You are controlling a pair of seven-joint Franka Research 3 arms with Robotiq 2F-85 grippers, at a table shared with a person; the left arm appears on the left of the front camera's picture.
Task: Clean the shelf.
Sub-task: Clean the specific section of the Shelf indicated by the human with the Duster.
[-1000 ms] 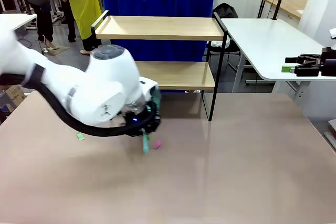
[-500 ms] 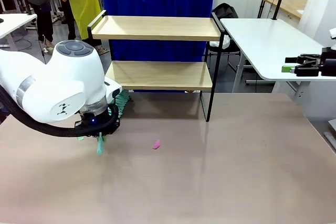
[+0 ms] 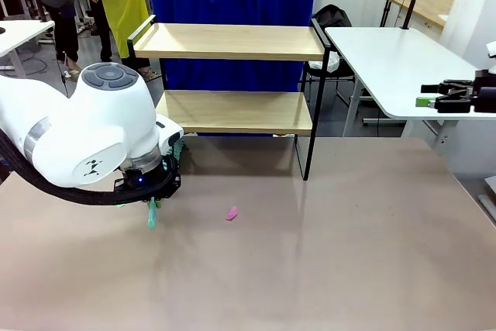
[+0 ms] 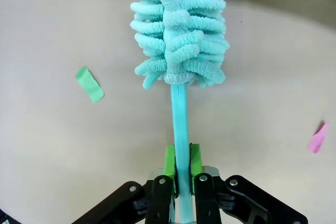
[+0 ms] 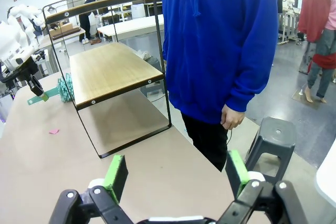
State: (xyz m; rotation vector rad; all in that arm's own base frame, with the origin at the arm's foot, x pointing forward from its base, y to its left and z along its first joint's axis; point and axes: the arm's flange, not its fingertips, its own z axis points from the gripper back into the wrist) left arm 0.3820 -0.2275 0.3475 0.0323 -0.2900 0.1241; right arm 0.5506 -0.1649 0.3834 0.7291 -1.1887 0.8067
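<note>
The shelf (image 3: 232,41) stands at the table's far middle, both light wood boards bare, and it shows again as the shelf (image 5: 105,66) in the right wrist view. My left gripper (image 3: 149,190) hangs low over the table, left of the shelf's front legs, shut on the handle of a teal fluffy duster (image 4: 180,30). The green pads (image 4: 169,161) clamp the handle near its end, and the duster head (image 3: 177,153) points toward the lower board. My right gripper (image 3: 431,95) hovers at the far right over a white side table, open and holding nothing, as the right gripper (image 5: 176,174) shows.
A pink paper scrap (image 3: 231,213) lies on the table right of the duster, and a green scrap (image 4: 89,83) lies beside the duster head. A person in a blue hoodie (image 5: 220,40) stands behind the shelf. A grey stool (image 5: 273,135) and a white side table (image 3: 387,60) are nearby.
My left arm has swung left across the table with the duster, away from the pink scrap, then settled. The right gripper has not moved.
</note>
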